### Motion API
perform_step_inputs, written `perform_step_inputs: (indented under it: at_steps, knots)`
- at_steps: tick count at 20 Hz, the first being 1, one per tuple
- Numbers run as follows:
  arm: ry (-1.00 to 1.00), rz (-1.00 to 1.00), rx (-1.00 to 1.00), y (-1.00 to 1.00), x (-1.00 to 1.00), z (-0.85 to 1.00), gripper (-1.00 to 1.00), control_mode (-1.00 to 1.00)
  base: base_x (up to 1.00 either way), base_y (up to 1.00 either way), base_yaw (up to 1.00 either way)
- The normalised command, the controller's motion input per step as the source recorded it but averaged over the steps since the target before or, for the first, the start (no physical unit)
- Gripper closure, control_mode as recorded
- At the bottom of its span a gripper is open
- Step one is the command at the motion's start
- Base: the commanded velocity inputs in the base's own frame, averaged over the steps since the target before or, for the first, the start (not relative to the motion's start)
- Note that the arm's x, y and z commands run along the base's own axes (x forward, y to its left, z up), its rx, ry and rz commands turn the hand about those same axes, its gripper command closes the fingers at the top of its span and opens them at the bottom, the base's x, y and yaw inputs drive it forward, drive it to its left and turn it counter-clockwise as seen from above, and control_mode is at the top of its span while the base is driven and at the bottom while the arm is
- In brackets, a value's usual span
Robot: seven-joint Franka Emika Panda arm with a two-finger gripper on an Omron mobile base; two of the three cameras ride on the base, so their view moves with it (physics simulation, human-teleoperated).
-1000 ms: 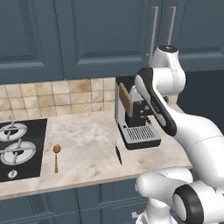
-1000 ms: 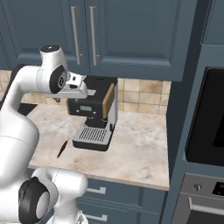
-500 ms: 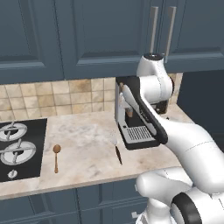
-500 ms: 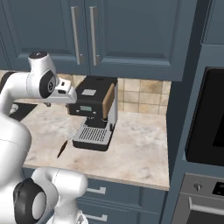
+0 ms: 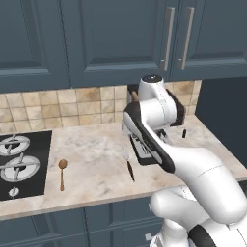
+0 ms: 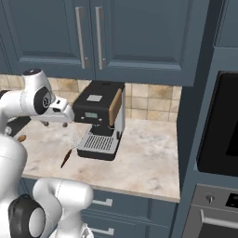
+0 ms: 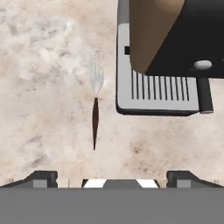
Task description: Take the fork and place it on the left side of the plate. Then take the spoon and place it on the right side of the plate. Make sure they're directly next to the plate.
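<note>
Hovering above the counter, the two-finger gripper (image 7: 112, 177) has its dark tips spread wide with nothing between them. The small fork with pale silver tines and dark reddish-brown handle (image 7: 95, 105) lies flat at centre-left of the hand view, just beside the black-and-silver coffee machine (image 7: 166, 57). It looks light, stiff and thin, probably slippery; pinching across the handle seems the safest hold.

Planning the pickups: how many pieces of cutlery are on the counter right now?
2. The fork lies beside the coffee machine, on its left; the spoon lies near the stove. The arm may be hiding more.
</note>
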Motion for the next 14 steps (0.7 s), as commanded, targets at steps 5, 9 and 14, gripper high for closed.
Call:
perform_step_inputs:
  at_steps: [5,9,14]
  knots:
    - [0.16,-0.12,-0.01,0.05,-0.03,-0.54,-1.00,-1.00,0.00,0.00,0.00]
    - [0.10,-0.13,0.00,0.21,0.00,-0.49,-1.00,-1.00,0.00,0.00,0.00]
    - [0.01,-0.13,0.00,0.31,0.09,-0.46,-1.00,-1.00,0.00,0.00,0.00]
